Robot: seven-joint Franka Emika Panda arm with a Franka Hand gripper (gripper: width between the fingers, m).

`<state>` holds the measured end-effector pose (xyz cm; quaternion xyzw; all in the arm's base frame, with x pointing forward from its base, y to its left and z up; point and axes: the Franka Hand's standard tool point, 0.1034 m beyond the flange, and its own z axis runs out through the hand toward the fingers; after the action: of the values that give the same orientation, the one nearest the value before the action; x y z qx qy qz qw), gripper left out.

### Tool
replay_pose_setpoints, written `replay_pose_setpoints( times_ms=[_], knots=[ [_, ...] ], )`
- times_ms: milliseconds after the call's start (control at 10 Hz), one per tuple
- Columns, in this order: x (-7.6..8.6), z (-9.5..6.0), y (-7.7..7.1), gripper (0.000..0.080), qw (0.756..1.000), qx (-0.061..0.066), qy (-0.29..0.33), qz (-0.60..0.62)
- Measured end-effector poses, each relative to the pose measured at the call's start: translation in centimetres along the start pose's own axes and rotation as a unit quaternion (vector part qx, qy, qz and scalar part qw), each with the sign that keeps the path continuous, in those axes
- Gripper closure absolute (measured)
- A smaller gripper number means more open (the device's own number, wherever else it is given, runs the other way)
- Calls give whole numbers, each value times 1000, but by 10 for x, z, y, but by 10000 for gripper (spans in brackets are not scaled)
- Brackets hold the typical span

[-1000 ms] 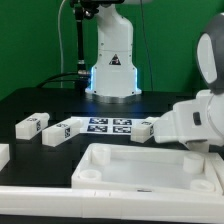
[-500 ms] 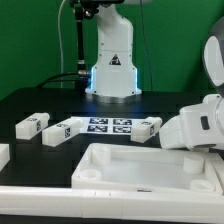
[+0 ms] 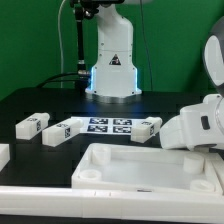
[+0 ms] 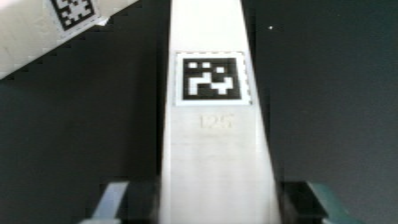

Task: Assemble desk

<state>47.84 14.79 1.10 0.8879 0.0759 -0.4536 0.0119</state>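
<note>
Exterior view: the desk top (image 3: 140, 165) lies in the foreground, with a spare leg block (image 3: 30, 124) beyond it near the marker board (image 3: 108, 125).

Wrist view: the gripper (image 4: 214, 202) straddles a tagged leg block (image 4: 214, 130) lying on the dark table. The jaws are closed on the block. This looks like the grasping step, and next they must lift the block.

table (image 3: 40, 100): black top | marker board (image 3: 108, 125): flat on it, tags up | backdrop (image 3: 30, 40): green, behind

A robotics lab: green backdrop (image 3: 40, 40), black table (image 3: 30, 105), marker board (image 3: 110, 125), fixed arm base (image 3: 112, 65).
</note>
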Motion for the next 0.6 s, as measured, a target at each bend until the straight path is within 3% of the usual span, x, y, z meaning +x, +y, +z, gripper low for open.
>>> replay_pose_setpoints(
  times_ms=[300,400,600],
  knots=[
    [-3,-9,3,511,1000,3,7,2],
    [-10,-18,7,511,1000,4,12,2],
    [-38,-45,15,511,1000,6,28,7]
  ],
)
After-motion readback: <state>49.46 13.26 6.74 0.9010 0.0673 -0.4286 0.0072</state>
